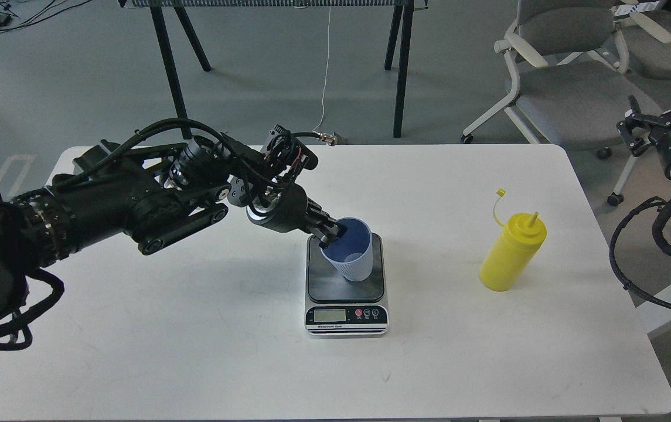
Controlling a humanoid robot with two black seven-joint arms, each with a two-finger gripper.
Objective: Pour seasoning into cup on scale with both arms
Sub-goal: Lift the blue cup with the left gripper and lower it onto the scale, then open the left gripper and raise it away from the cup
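Observation:
The light blue ribbed cup (356, 266) stands slightly tilted over the dark platform of the scale (324, 282), at its back half; I cannot tell whether its base touches the platform. My left gripper (331, 235) is shut on the cup's left rim, one finger inside and one outside. The yellow seasoning bottle (512, 253) stands upright on the table to the right of the scale, its small cap hanging open on its tether. My right gripper (634, 124) is off the table at the far right edge, seen small and dark.
The white table (194, 328) bears only the scale, cup and bottle. Grey office chairs (569, 88) stand behind the table's right corner. Black legs of another table (399, 64) stand on the floor behind. Cables of my right arm (634, 258) hang beside the table's right edge.

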